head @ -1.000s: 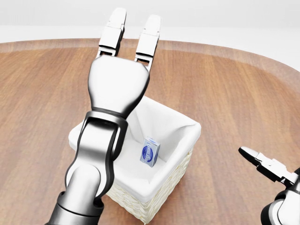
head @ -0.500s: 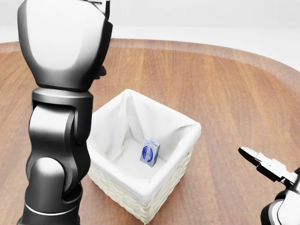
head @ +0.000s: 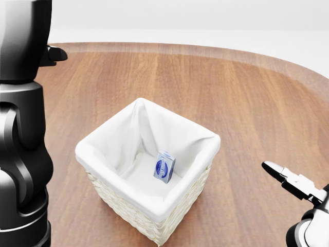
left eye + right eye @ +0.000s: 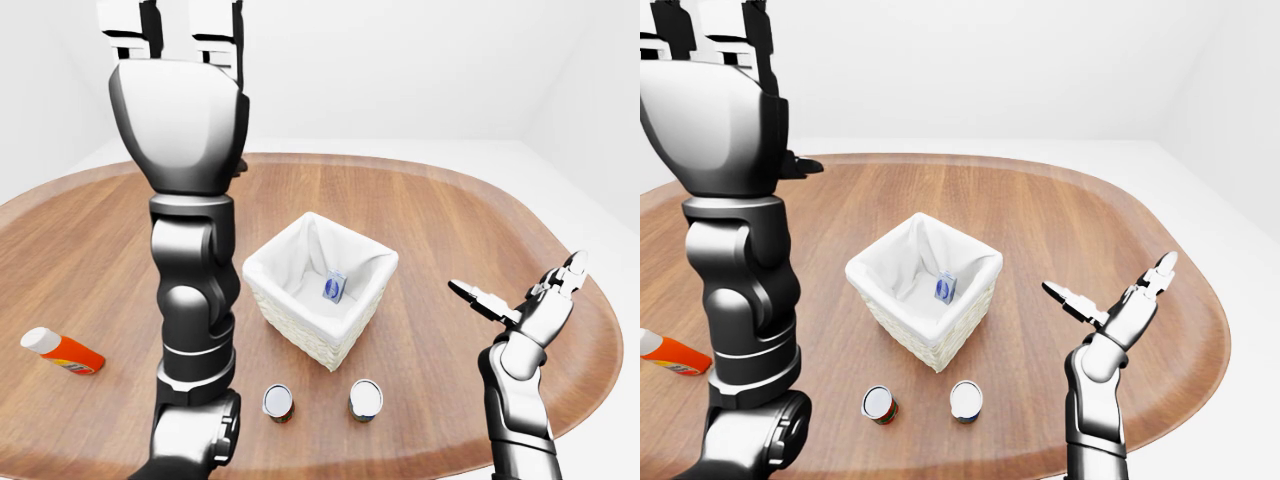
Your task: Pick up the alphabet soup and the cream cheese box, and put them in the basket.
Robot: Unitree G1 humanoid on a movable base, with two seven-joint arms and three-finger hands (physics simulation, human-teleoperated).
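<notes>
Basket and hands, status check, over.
Left hand raised, open, empty. Right hand open, empty, right of basket. Cream cheese box inside. Two cans below basket, neither grasped.

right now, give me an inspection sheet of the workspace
surface: oval wooden table, no damage seen
job's things: cream cheese box lies inside the white-lined basket; two cans stand outside the basket towards the bottom of the left-eye view, which one is the alphabet soup cannot be told
clutter: orange bottle lying at the table's left edge
grippers: left hand raised high, fingers extended, empty; right hand open, fingers spread, empty
cables: nothing seen
surroundings: plain white walls and floor
</notes>
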